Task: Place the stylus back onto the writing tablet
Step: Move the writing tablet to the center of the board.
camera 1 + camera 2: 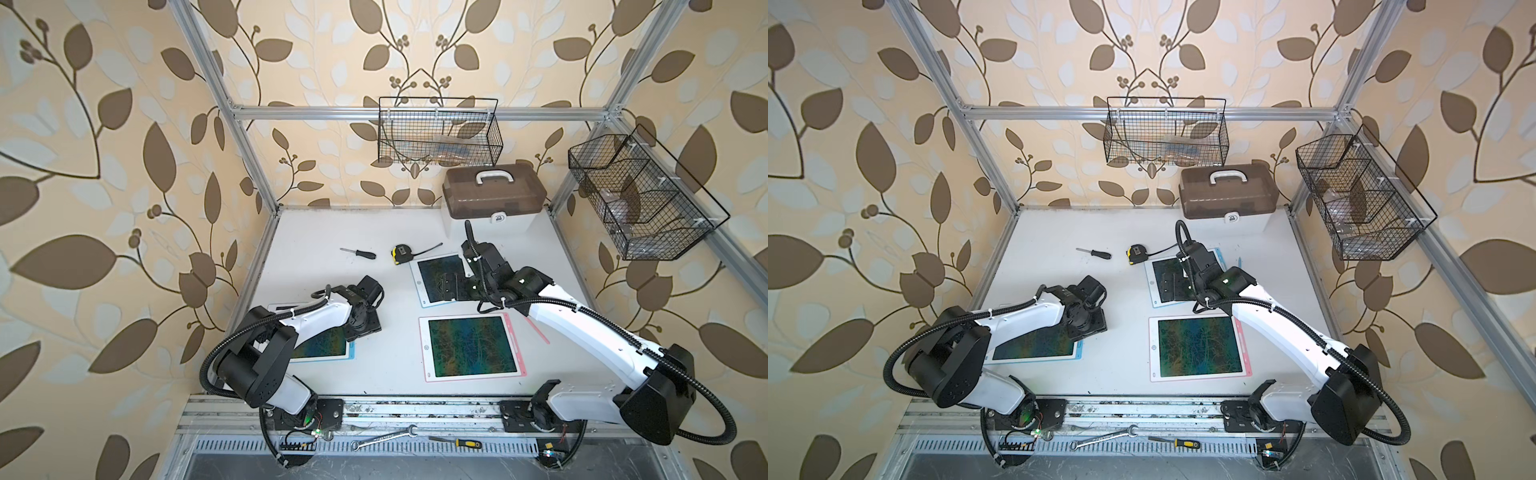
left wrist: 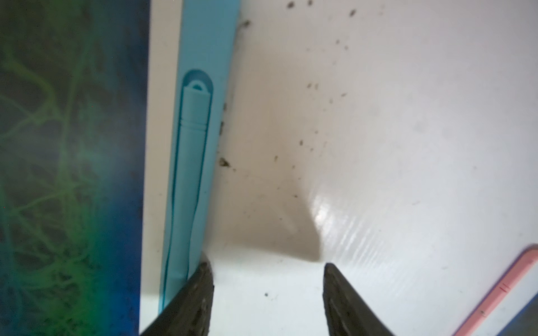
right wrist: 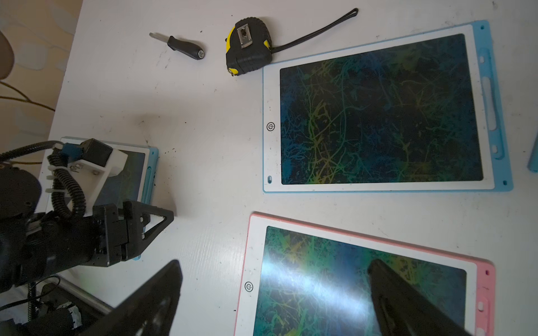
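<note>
Closest to us, a wrench and a yellow screwdriver are lying on the metal rail in front of the table. On the left, the left tablet is lying flat, partly hiding under the left arm. The blue stylus is sitting in the groove along that tablet's blue side, lying straight inside it. The left gripper is hanging low just beside that side, with its jaws spread apart and only bare table showing between them. One finger is sitting right at the tablet's edge, by the end of the stylus; whether it is touching is too hard to tell. Farther back, a black screwdriver and a tape measure are lying near each other, and the tape measure is sitting just at a corner of the far tablet. In the middle, near the front, the pink tablet is lying flat with its scribbled screen facing up. The right gripper is hanging above the far tablet, jaws spread wide and holding nothing. A pink stick is lying on the table just right of the pink tablet, partly under the right arm; it is looking like a stylus, but it is too small to be sure. At the back right, a brown box with a white handle is standing by the wall.
</note>
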You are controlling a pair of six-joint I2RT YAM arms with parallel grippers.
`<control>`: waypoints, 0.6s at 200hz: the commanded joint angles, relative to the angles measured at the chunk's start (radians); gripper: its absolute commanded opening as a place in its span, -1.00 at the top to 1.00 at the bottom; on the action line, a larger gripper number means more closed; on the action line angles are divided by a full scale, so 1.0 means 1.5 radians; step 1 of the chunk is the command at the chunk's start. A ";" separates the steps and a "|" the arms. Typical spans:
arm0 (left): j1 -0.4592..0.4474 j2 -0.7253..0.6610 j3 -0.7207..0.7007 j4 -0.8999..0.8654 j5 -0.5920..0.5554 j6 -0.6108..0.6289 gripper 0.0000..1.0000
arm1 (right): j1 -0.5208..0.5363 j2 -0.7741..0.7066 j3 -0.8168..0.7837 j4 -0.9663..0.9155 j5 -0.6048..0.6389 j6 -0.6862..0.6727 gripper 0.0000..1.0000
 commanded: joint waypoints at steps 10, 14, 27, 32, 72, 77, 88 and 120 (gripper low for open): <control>0.019 -0.022 -0.028 -0.046 -0.024 -0.003 -0.22 | 0.004 0.013 0.029 0.002 -0.007 -0.004 -1.00; 0.021 -0.041 -0.031 -0.046 -0.023 -0.003 -0.22 | 0.004 0.014 0.029 0.002 -0.008 -0.004 -1.00; 0.024 -0.049 -0.035 -0.046 -0.021 -0.003 -0.22 | 0.007 0.018 0.031 0.003 -0.007 -0.004 -1.00; 0.024 -0.050 -0.036 -0.046 -0.020 -0.002 -0.22 | 0.008 0.018 0.031 0.003 -0.007 -0.003 -1.00; 0.024 -0.056 -0.026 -0.058 -0.023 0.003 -0.23 | 0.011 0.017 0.028 0.004 -0.001 0.000 -1.00; 0.024 -0.056 -0.021 -0.062 -0.027 0.006 -0.23 | 0.011 0.016 0.027 0.004 0.000 0.000 -1.00; 0.021 -0.058 -0.006 -0.071 -0.030 0.015 -0.23 | 0.010 0.013 0.022 0.004 0.000 0.001 -1.00; 0.003 -0.059 0.046 -0.072 -0.009 0.033 -0.42 | -0.018 -0.003 0.004 -0.004 0.000 0.010 -1.00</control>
